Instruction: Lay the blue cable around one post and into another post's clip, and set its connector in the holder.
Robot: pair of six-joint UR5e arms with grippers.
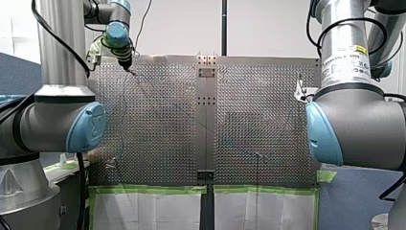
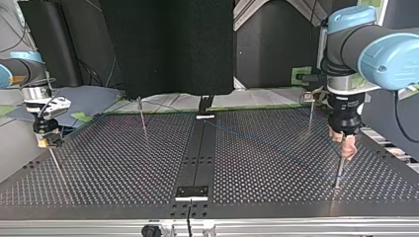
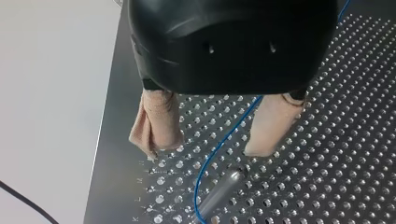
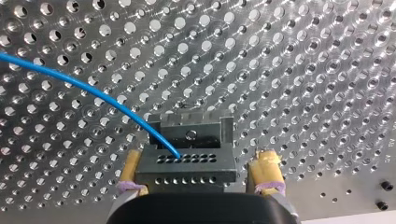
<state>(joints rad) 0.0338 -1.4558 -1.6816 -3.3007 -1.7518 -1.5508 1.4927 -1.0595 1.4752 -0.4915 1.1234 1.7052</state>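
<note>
The thin blue cable (image 3: 223, 140) runs between the beige pads of my left gripper (image 3: 203, 150), which is open and not pinching it. A metal post (image 3: 224, 184) stands just ahead of those fingers. In the top view my left gripper (image 2: 346, 143) hangs over a post (image 2: 339, 173) at the right. The cable's (image 4: 93, 91) other end enters the grey connector (image 4: 187, 165), which sits against a dark holder (image 4: 189, 130). My right gripper (image 4: 198, 179) straddles the connector with its yellow pads, a small gap showing on one side. It is at the top view's left (image 2: 47, 139).
Two more thin posts (image 2: 142, 116) (image 2: 310, 116) stand at the far side of the perforated plate (image 2: 123, 163) in the top view. A centre rail (image 2: 197, 158) splits the plate. Green tape (image 1: 148, 189) edges the plate in the front view.
</note>
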